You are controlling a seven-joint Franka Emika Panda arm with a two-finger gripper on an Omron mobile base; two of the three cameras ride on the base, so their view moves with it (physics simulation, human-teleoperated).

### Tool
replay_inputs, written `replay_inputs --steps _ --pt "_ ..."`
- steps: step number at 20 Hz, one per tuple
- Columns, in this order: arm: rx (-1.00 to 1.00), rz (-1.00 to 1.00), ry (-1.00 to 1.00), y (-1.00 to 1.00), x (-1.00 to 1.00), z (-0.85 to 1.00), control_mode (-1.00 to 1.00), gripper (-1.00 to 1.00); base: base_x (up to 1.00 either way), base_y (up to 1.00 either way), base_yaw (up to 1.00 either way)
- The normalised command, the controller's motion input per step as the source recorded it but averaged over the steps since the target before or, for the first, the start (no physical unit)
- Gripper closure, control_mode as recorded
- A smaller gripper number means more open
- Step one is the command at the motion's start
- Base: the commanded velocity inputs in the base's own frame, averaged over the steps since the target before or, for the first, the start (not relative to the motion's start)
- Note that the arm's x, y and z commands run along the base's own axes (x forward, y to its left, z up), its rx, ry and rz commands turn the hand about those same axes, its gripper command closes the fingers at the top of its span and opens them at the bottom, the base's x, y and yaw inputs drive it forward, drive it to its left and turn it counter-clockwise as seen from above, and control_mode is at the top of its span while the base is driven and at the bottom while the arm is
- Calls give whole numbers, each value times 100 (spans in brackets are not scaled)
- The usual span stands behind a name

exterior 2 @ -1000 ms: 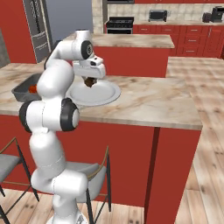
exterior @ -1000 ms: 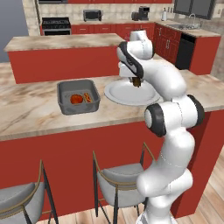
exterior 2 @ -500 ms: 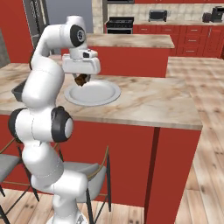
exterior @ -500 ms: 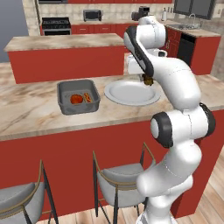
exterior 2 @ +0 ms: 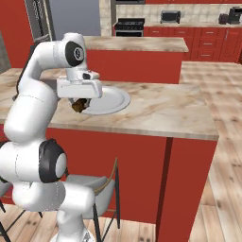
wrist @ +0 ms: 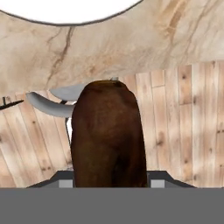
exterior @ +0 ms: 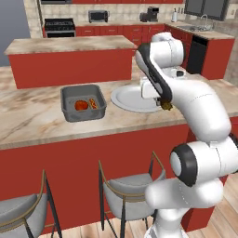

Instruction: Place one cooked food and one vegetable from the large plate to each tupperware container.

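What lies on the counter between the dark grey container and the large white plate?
Nothing: in the left base view the stretch of marble counter between the dark grey container and the large plate is bare. The gripper, shut on a brown food piece, hangs at the plate's other side.

White large plate [exterior: 132, 99]; dark grey tupperware container [exterior: 82, 102]; brown food [wrist: 108, 135]

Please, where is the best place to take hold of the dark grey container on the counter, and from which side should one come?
Probably the flared rim of the dark grey container, on a long side wall, coming straight down from above: it stands upright and lidless. One finger would go inside, clear of the food at its bottom. The tool now holds a brown food piece.
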Motion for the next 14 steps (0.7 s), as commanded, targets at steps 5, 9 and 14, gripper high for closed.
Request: replay_inputs --steps 5,9,14 --pt "0 5 -8 -3 -48 -44 -100 100 0 0 0" --pt "1 0 3 -5 1 0 -100 100 0 0 0" --pt "0 0 0 0 0 0 -100 100 0 0 0"
